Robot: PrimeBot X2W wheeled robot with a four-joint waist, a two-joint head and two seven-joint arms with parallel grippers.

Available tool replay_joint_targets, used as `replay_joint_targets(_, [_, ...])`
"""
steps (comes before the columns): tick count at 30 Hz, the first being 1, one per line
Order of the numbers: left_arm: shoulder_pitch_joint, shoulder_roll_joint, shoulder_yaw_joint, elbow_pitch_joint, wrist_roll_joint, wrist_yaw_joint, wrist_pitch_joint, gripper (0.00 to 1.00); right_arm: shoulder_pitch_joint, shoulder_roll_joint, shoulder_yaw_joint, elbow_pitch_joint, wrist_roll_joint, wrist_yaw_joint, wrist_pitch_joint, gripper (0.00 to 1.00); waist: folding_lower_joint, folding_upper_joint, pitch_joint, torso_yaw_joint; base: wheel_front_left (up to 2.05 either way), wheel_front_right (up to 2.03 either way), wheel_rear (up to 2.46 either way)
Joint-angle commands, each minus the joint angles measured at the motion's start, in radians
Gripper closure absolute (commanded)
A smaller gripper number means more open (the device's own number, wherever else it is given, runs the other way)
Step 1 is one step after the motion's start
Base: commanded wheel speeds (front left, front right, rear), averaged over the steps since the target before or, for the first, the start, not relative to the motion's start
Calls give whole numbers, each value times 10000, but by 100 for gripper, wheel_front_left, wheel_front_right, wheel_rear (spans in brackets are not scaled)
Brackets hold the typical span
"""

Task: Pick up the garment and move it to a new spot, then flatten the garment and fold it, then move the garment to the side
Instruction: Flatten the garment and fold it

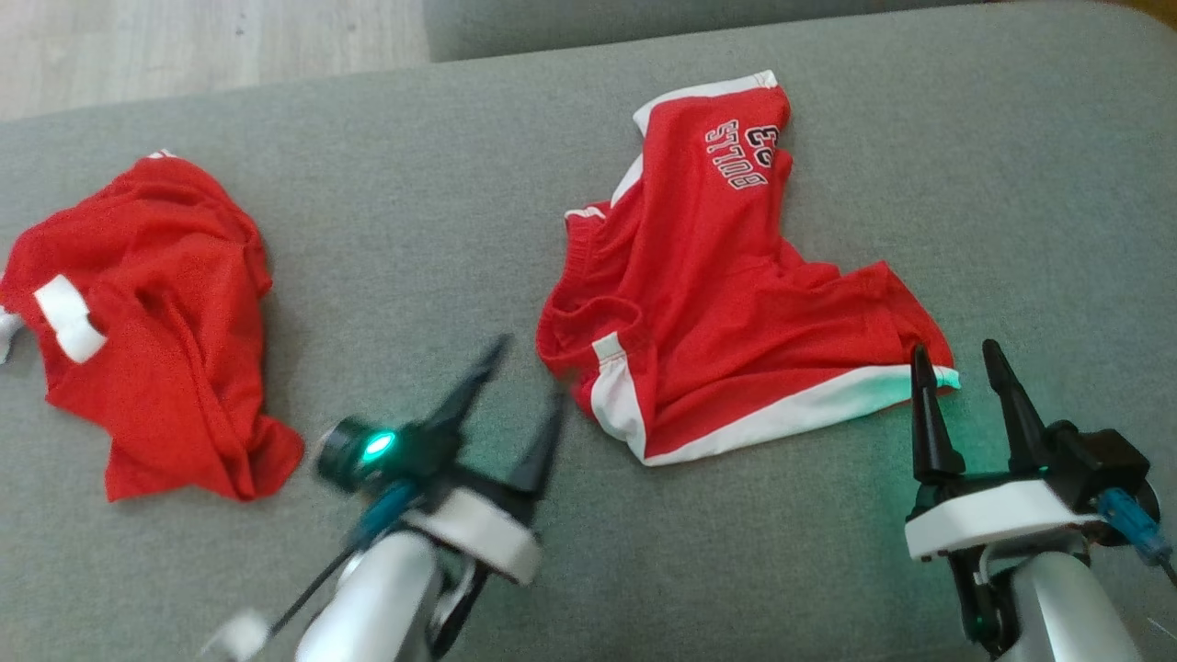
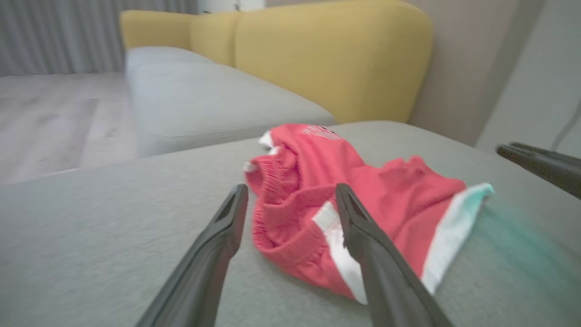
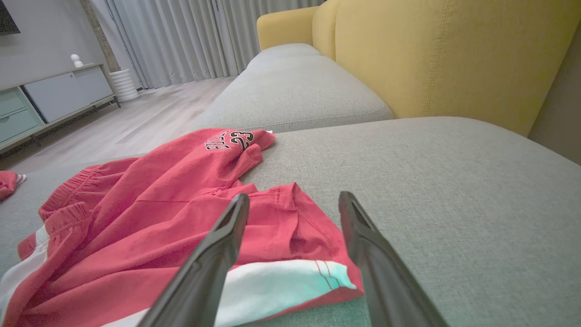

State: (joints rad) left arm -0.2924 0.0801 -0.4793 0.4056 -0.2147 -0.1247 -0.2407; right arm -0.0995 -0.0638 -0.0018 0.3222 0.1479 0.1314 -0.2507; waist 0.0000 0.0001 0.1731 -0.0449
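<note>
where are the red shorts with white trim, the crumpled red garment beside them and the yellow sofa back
red shorts with white trim (image 1: 726,313): head view, middle of the red fabric
crumpled red garment with a white patch (image 1: 175,276): head view, its red centre
yellow fabric sofa back (image 3: 454,54): right wrist view, its front face

A grey sofa seat meets a yellow backrest beside wooden floor

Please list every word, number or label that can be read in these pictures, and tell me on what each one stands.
"BULLS": black letters on the red shorts, upside down in the head view.
"23": beside that word, same shorts.
Same print in the left wrist view: too blurred to read.
Other red garment: no text seen.
</note>
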Motion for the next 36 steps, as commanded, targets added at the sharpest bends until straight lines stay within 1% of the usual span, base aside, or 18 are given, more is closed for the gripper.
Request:
replay_joint_targets(1, [-605,168,151,-264,-86,-51,17,0,-325,33,195,-329,-52,-7,-110,0,0,-1,61,-36,0,0,0])
replay_joint_targets(3, [-1224,462,-895,84,-453,-54,423,0,-350,59,191,-328,-45,-7,-110,0,0,-1,164,-88,0,0,0])
replay_joint_targets(6, [-2070,888,-2088,401,-1124,-56,936,0,-374,92,247,-313,-36,-7,-110,0,0,-1,305,-189,0,0,0])
replay_joint_targets(9, [-2788,1277,-2958,662,-1601,-57,1402,0,-407,114,291,-301,-2,-7,-110,0,0,-1,417,-287,0,0,0])
replay_joint_targets(14, [-3657,1740,-4170,902,-2282,-58,2116,0,-475,129,267,-352,72,-7,-110,0,0,-1,633,-392,0,0,0])
replay_joint_targets(19, [-4344,2026,-4857,1038,-2803,-58,2397,0,-579,132,276,-401,202,-7,-110,0,0,-1,858,-467,0,0,0])
replay_joint_targets(27, [-5000,2256,-5921,1131,-3520,-59,2685,0,-653,134,252,-444,275,-7,-110,0,0,-1,1051,-484,0,0,0])
replay_joint_targets(32, [-5248,2386,-6466,1157,-4034,-59,2579,0,-674,134,224,-404,258,-7,-110,0,0,-1,1033,-444,0,0,0])
replay_joint_targets(34, [-5307,2385,-6559,1185,-4164,-59,2473,54,-682,134,219,-391,240,-7,-110,0,0,-1,1017,-422,0,0,0])
replay_joint_targets(35, [-5335,2379,-6606,1200,-4216,-59,2418,85,-684,134,218,-383,231,-7,-110,0,0,-1,1006,-410,0,0,0])
replay_joint_targets(36, [-5363,2372,-6649,1214,-4259,-59,2358,100,-681,134,216,-372,221,-7,-110,0,0,-1,994,-397,0,0,0])
